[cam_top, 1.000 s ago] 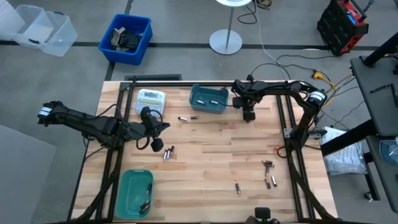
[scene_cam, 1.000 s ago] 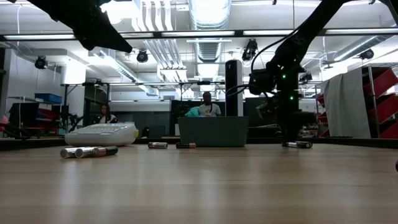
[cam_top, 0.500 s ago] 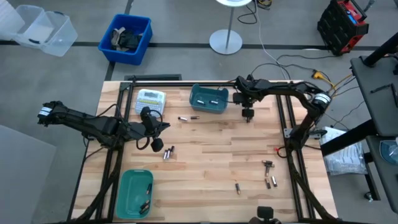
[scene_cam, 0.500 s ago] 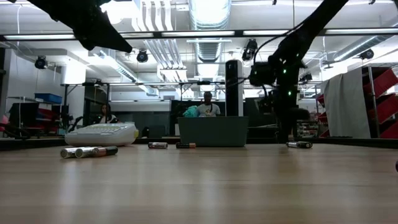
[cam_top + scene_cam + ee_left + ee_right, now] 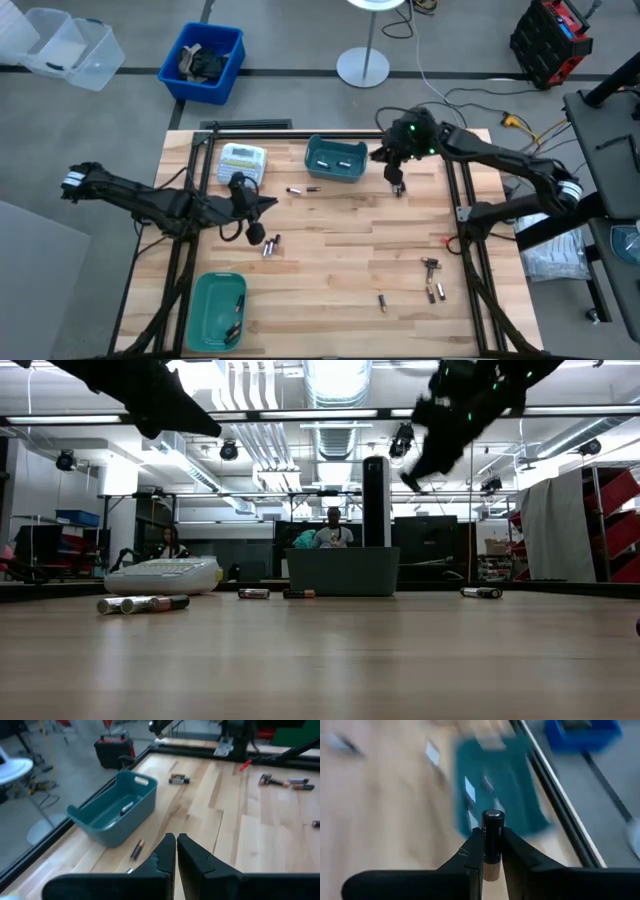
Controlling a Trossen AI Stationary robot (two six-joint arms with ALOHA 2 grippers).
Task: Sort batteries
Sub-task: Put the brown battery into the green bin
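My right gripper (image 5: 394, 172) hangs high above the table, just right of the far teal bin (image 5: 335, 160), shut on a dark battery (image 5: 492, 840) with a tan end. In the low view it is up near the top (image 5: 410, 478). My left gripper (image 5: 256, 233) is shut on nothing and hovers over the table's left half beside two batteries (image 5: 271, 245). Other batteries lie flat on the wood: one pair (image 5: 303, 189) before the bin and several (image 5: 433, 290) at the near right. The far bin holds two batteries (image 5: 126, 808). My right gripper pinches the battery's lower half (image 5: 492, 854) between its two fingers. The battery lies along the fingers, and its dark metal-capped end (image 5: 493, 815) sticks out past the fingertips. It is lifted clear of the table.
A white label-maker (image 5: 243, 160) sits at the far left beside the bin. A second teal bin (image 5: 217, 310) with several batteries stands at the near left corner. One more battery (image 5: 398, 190) lies on the table below the right gripper. The table's middle is bare wood.
My right gripper has risen from close above the table to well above it and has tipped over, shifting a little toward the far teal bin. The battery on the table below it has stayed where it was.
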